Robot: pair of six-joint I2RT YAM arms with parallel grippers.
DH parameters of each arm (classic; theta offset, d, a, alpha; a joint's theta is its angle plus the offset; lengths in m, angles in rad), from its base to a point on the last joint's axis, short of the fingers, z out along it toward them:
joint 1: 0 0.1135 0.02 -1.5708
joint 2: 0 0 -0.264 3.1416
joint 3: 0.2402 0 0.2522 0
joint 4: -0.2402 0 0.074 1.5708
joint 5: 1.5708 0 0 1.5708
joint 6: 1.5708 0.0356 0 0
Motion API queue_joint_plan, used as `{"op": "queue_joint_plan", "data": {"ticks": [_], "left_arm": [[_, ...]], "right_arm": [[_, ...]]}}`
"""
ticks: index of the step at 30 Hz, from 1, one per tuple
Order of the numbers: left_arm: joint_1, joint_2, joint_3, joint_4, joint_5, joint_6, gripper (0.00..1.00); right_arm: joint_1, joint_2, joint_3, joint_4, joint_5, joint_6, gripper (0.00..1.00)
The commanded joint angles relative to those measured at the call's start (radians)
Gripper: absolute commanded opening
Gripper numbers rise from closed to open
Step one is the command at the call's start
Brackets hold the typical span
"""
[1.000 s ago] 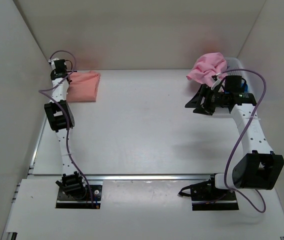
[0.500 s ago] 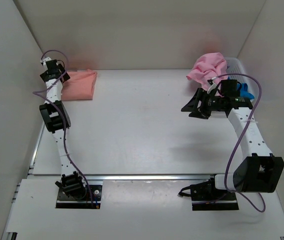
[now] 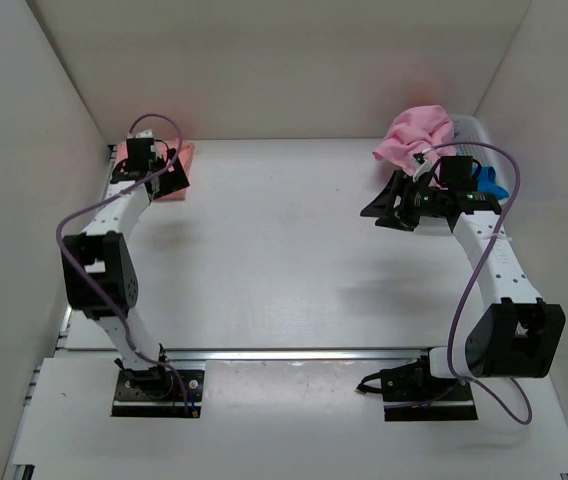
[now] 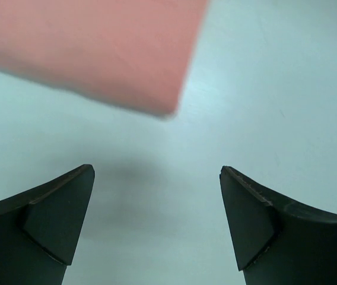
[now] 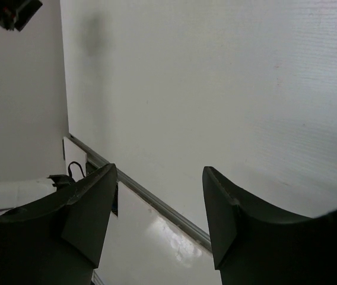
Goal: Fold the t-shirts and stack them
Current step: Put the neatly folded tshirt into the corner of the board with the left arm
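Note:
A folded salmon-coral t-shirt lies flat in the back left corner of the table, partly covered by my left arm. In the left wrist view its corner shows just beyond the fingers. My left gripper hovers at the shirt's near edge, open wide and empty. A crumpled lighter pink t-shirt is heaped at the back right, with a bit of bright blue t-shirt behind my right arm. My right gripper is held in the air just in front of the pink heap, open and empty.
A white plastic basket stands in the back right corner under the pink shirt. White walls close in the table on three sides. A metal rail runs along the table's near edge, just beyond the arm bases.
My left gripper has opened and let go of the salmon shirt, and the left arm has swung so its wrist now sits over the shirt. The right gripper has crept slightly left.

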Motion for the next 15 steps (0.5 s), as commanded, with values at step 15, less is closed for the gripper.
{"op": "queue_joint_plan", "data": {"ticks": [15], "left_arm": [[-0.095, -0.323, -0.342, -0.064, 0.238, -0.227, 0.99]], "right_arm": [[-0.015, 0.023, 0.030, 0.332, -0.067, 0.067, 0.56]]}}
